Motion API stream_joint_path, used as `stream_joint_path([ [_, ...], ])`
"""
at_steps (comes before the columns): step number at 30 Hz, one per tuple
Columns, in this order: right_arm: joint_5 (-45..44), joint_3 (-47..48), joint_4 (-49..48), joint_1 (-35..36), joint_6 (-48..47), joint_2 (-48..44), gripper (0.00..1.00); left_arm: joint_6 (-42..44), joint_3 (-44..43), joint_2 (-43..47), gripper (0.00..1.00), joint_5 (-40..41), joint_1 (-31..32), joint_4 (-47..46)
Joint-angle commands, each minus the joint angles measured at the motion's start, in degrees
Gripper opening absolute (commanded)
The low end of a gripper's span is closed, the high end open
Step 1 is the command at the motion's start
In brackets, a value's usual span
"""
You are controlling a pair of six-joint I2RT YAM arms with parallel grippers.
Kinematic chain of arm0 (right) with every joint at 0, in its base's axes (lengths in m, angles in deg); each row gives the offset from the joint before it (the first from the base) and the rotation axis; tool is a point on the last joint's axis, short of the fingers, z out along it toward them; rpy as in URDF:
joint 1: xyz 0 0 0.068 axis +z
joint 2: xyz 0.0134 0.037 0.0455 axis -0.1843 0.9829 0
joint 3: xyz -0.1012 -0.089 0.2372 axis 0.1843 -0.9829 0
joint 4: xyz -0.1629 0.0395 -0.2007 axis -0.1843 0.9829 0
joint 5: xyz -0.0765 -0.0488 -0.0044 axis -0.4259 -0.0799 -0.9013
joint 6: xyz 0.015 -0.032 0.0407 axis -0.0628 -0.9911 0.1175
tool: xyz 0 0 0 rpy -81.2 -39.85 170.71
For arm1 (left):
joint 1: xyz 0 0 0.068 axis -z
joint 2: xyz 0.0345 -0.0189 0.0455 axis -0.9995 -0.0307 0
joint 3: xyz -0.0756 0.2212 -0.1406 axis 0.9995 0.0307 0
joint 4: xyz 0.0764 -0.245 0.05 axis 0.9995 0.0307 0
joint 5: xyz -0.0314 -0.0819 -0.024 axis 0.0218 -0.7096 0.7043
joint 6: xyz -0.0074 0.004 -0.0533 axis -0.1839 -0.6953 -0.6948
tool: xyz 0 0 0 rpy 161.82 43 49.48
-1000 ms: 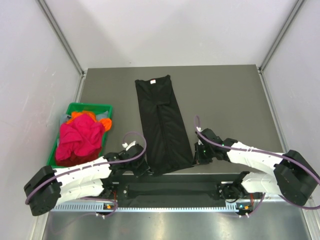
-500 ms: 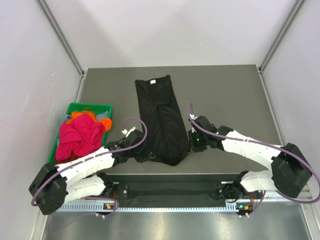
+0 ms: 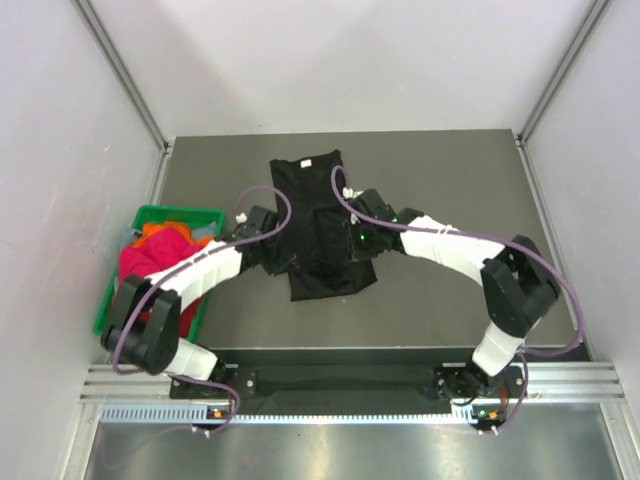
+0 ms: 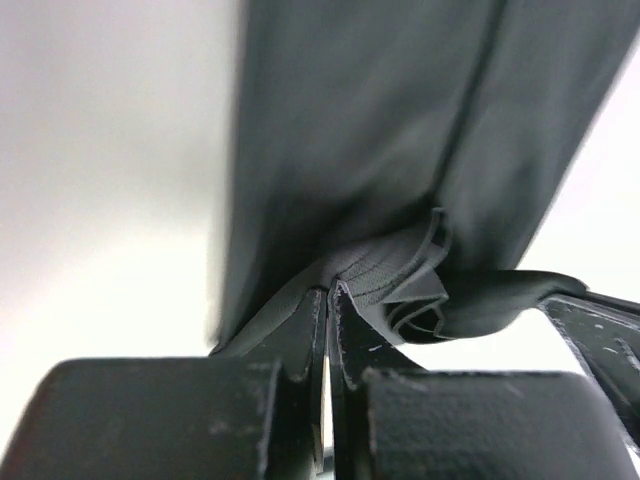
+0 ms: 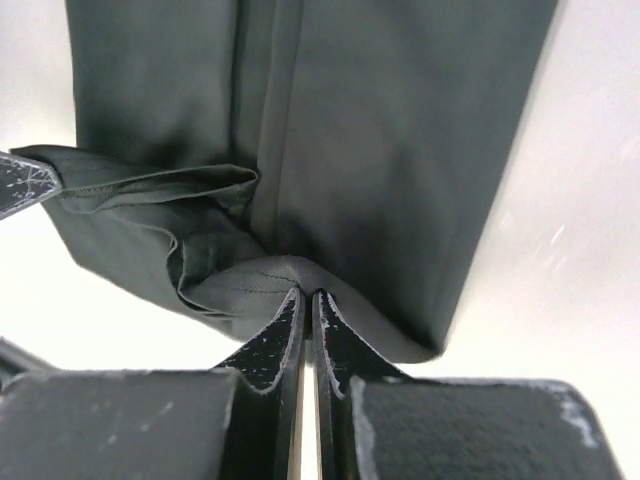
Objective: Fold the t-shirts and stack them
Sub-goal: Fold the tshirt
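Top view: I am carrying the near hem of the black t-shirt [image 3: 322,215] collarward. A second ago the hem lay at the near edge of the table [image 3: 450,180]. A half-fold is forming mid-table.
Left wrist: left gripper [image 4: 328,292] is pinching bunched hem.
Right wrist: right gripper [image 5: 305,296] is likewise pinching hem.

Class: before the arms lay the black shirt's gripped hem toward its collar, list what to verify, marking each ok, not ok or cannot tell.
1. Left gripper shut on the black t-shirt hem: ok.
2. Right gripper shut on the hem: ok.
3. Hem smooth between the grips: not ok, bunched in both wrist views.
4. Collar end flat on the table: ok.
5. Green bin apart from the shirt: ok.
6. Sleeves tucked inside: cannot tell.
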Motion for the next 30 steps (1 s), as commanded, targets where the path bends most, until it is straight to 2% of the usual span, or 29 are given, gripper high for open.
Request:
stream_joint_path([
  [1,-2.1,8.1,0.0,-2.2,-4.1,4.0,0.00,6.2,-7.9,-4.5,0.00,0.3,-2.7,-0.6],
  [11,1.1,22.9,3.6,-8.5,-10.7,15.7,0.00,7.3,-19.3,-17.1,0.00,-1.9,-7.9,-0.6],
  [19,2.9,30.2,4.0,-11.8,-14.3,20.5,0.00,8.5,-26.7,-22.6,0.00,-1.8,-10.9,1.3],
  [30,6.3,39.3,3.2,-13.3,-17.5,28.4,0.00,8.2,-31.3,-27.4,0.00,-0.6,-12.7,2.2],
])
